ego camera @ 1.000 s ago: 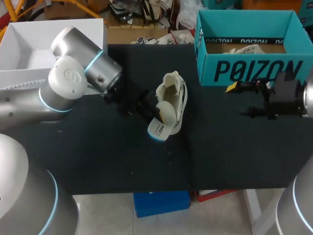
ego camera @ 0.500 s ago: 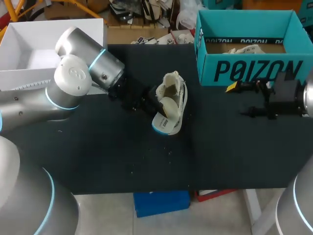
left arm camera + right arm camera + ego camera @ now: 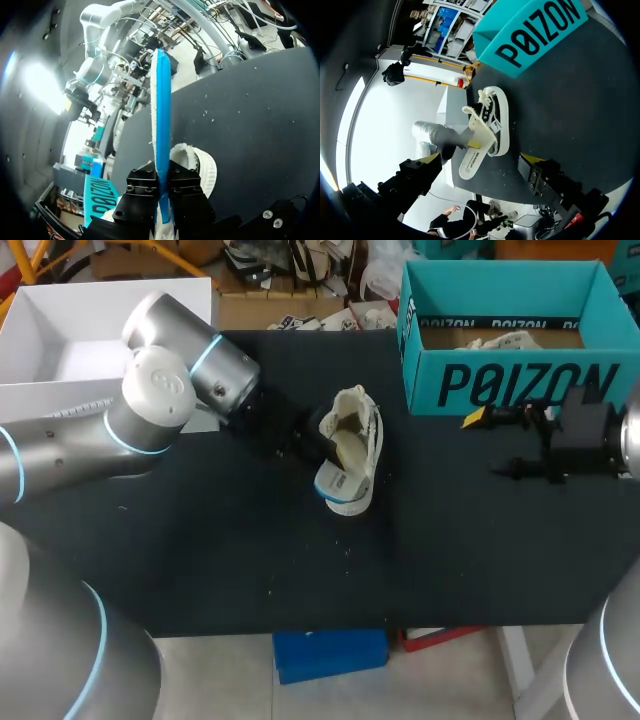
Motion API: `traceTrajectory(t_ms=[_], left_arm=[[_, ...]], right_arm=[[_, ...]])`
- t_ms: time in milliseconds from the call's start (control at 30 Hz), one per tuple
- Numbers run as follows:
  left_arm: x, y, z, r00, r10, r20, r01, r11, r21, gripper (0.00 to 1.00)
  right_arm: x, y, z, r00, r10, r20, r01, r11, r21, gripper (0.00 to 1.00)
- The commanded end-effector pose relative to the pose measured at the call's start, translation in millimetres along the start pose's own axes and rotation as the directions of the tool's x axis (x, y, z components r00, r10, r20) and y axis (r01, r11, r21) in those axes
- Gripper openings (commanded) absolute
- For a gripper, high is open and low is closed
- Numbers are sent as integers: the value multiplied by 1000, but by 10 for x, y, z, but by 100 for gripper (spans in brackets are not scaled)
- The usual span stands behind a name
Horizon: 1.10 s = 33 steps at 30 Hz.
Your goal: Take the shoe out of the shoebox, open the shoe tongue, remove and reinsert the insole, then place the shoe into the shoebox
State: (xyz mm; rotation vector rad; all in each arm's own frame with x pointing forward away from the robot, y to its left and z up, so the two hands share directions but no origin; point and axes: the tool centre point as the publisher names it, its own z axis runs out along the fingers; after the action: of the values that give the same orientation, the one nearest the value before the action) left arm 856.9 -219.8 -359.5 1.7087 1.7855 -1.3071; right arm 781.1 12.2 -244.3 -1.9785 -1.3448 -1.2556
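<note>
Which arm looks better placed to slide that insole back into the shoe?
Left, most likely. The left arm has its jaws clamped on the insole, held right at the shoe. The right arm sits off by the shoebox, jaws open and empty, so it would have to travel first.

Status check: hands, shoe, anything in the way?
Left hand shut on insole, one end at the shoe's opening. Right hand open, beside shoebox. Shoe on table, outside the shoebox. Nothing between them.

Near the frame's middle, the left tool (image 3: 318,450) is dark on the dark desk (image 3: 200,560), but its tips show against the pale insole. The insole (image 3: 338,486) hides part of the shoe (image 3: 362,425).
</note>
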Motion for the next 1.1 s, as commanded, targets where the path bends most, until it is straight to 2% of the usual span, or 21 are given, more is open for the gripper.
traceTrajectory(t_ms=[33,333,367,400,467,500,667,767,933,967,1033,1100], left_arm=[[-4,103,17,1000,-3,-6,3,1000,-1,0],[8,289,45,1000,-3,14,3,1000,-22,0],[6,296,49,1000,-2,14,3,1000,-23,13],[-6,303,57,1000,-1,15,2,1000,-25,83],[-35,300,62,1000,5,19,-5,1000,-29,91],[-57,292,60,1000,7,21,-7,1000,-29,98],[-121,190,23,999,29,18,-29,999,-30,100],[-133,80,10,999,42,11,-42,999,-22,93],[-89,-152,3,998,57,-23,-57,998,1,90],[-80,-181,1,998,56,-28,-56,998,5,87],[-39,-259,-10,997,52,-54,-52,999,11,72],[2,-295,-24,996,48,-74,-47,999,13,67]], right_arm=[[5,0,7,1000,0,2,0,1000,-1,100],[5,0,7,1000,0,2,0,1000,-1,100],[5,0,7,1000,0,2,0,1000,-1,100],[5,0,7,1000,0,2,0,1000,-1,100],[5,0,7,1000,0,2,0,1000,-1,100],[5,0,7,1000,0,2,0,1000,-1,100],[5,0,7,1000,0,2,0,1000,-1,100],[5,0,7,1000,0,2,0,1000,-1,100],[5,0,7,1000,0,2,0,1000,-1,100],[5,0,7,1000,0,2,0,1000,-1,100],[5,0,7,1000,0,2,0,1000,-1,100],[5,0,7,1000,0,2,0,1000,-1,100]])
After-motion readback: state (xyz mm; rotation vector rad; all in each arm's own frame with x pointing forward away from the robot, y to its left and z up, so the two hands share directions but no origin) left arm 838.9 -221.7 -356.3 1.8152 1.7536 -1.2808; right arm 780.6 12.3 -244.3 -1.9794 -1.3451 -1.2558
